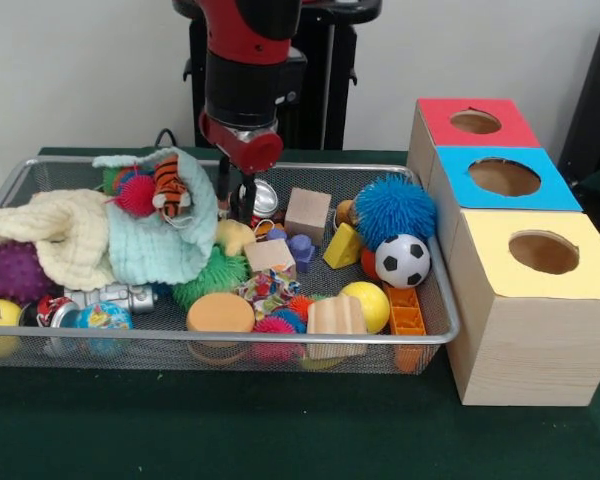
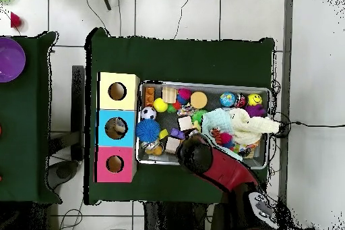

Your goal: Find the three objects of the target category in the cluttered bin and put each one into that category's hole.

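Observation:
The silver wire-mesh bin [image 1: 280, 340] sits on the green table, full of toys; it also shows in the overhead view [image 2: 202, 84]. My gripper [image 1: 238, 205] hangs low inside the bin near its far rim, between a pale green cloth [image 1: 165, 250] and a wooden cube [image 1: 308, 213], close to a silver can [image 1: 265, 197]. It is fully open. In the overhead view the red arm [image 2: 215, 166] covers it. Three wooden boxes with holes stand beside the bin: red top [image 1: 475, 122], blue top [image 1: 504, 177], yellow top [image 1: 543, 252].
The bin holds a blue spiky ball [image 1: 394, 208], soccer ball [image 1: 402, 260], yellow ball [image 1: 365, 303], tiger toy [image 1: 168, 187], cream cloth [image 1: 50, 240], green spiky ball [image 1: 212, 275], orange disc [image 1: 220, 313] and orange brick [image 1: 406, 315]. A purple bowl [image 2: 9, 59] sits on a side table.

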{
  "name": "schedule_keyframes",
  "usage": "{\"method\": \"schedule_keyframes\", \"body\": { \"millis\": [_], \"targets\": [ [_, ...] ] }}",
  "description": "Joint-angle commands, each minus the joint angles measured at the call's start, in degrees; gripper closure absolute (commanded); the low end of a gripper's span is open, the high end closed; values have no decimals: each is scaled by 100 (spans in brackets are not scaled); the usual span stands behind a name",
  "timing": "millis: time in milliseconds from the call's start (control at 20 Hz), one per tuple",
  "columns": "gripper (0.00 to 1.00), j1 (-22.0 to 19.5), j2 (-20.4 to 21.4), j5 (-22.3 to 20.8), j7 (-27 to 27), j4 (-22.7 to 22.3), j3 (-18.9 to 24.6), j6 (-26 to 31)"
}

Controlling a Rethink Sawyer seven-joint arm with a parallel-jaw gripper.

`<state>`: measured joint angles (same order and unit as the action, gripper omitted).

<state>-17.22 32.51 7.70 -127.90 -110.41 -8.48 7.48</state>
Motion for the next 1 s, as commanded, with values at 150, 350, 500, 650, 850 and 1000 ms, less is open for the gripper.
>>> {"method": "schedule_keyframes", "body": {
  "millis": [150,350,500,650,850,1000],
  "targets": [
    [0,-4,422,-392,68,685,-208,829],
    [0,13,473,-400,-81,560,-146,807],
    [0,132,537,-347,-239,412,-122,828],
    [0,229,601,-222,-385,290,-6,918],
    [0,424,710,37,-657,242,90,1191],
    [0,630,823,228,-883,270,68,1425]
  ]
}}
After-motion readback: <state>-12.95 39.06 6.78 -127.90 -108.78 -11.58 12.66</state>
